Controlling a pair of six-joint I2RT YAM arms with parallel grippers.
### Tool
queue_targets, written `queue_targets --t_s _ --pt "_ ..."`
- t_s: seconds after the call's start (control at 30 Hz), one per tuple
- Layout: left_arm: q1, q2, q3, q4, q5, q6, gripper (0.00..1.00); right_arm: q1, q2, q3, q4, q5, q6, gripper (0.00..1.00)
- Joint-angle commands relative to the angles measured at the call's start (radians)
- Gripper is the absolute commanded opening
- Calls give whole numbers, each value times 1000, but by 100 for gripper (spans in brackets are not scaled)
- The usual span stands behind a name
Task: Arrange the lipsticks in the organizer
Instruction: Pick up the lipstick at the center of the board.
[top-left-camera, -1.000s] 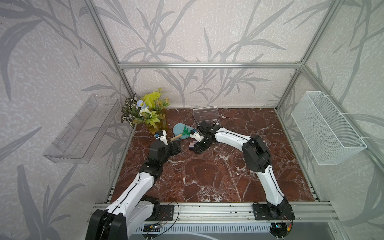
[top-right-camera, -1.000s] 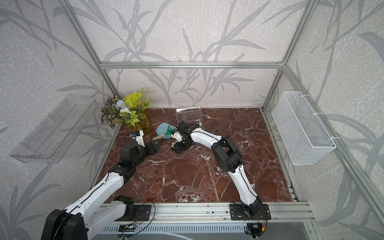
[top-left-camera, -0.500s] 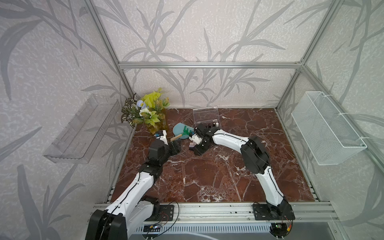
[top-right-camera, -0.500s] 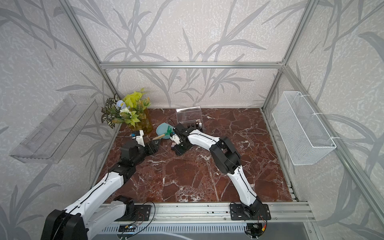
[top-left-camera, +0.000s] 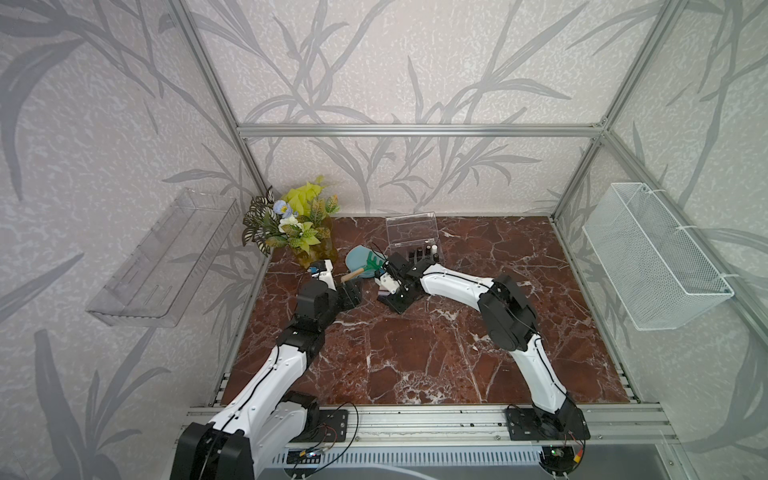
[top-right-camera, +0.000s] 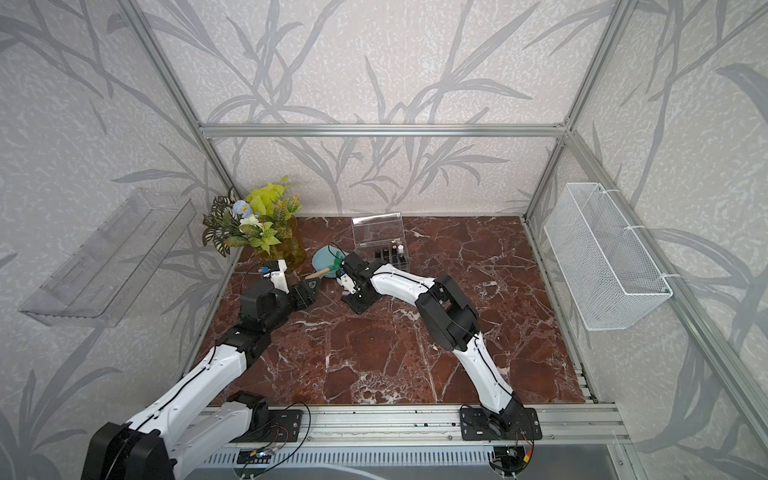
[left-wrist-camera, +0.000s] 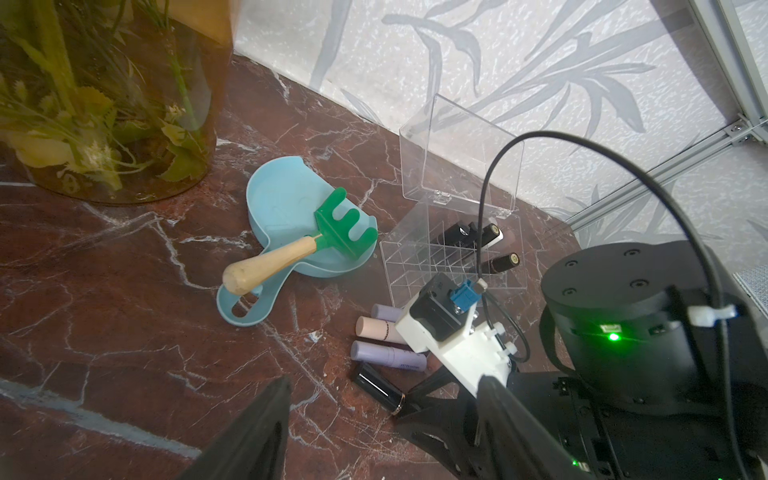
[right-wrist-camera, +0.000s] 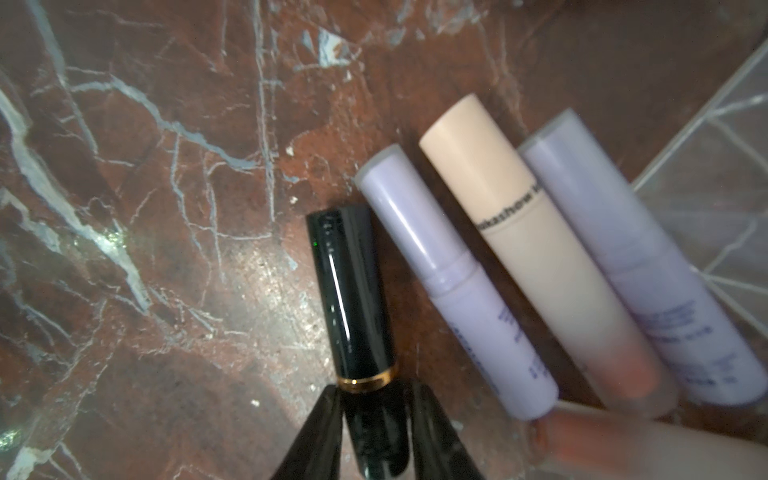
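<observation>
- Right tool (right-wrist-camera: 370, 390) clamps the black lipstick (right-wrist-camera: 349, 282), which lies flat on the desk (right-wrist-camera: 166, 249) beside other lipsticks (right-wrist-camera: 536, 257), near the organizer (left-wrist-camera: 415, 257) edge.
- Left tool (left-wrist-camera: 382, 380) gapes wide, empty; open desk lies toward the arm bases.

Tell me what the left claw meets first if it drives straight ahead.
Most likely the black lipstick, gripped by the right claw; a lilac lipstick lies just beyond. Depth is unclear.

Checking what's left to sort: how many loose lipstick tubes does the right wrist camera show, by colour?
2 lilac plastic tubes
2 pale peach tubes, one blurred
1 glossy black tube with gold band, held by the right gripper
Total: 5
</observation>
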Motion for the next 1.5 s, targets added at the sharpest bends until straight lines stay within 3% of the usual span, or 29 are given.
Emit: queue_targets --t_s 0.0,0.17,0.43,0.63,0.93,1.07,1.2,1.47 --pt "7 -20 17 -4 10 10 73 11 -16 -37 -21 17 4 23" --pt "7 -35 25 -1 32 10 73 14 -79 -79 0 4 13 18" --pt "7 -15 100 -28 164 29 73 14 -251 -172 28 -25 38 17" --pt "6 44 187 -35 367 34 93 -3 -430 -265 22 -47 62 17" --pt "6 115 203 52 633 -18 94 -54 -692 -391 11 -125 110 17" --pt "6 124 206 41 657 -15 99 -82 -767 -449 38 -152 131 17" --pt "7 110 193 19 612 -7 99 -91 -781 -477 36 -167 137 17" --pt "6 148 175 108 781 -83 91 -94 -832 -491 55 -215 165 17"
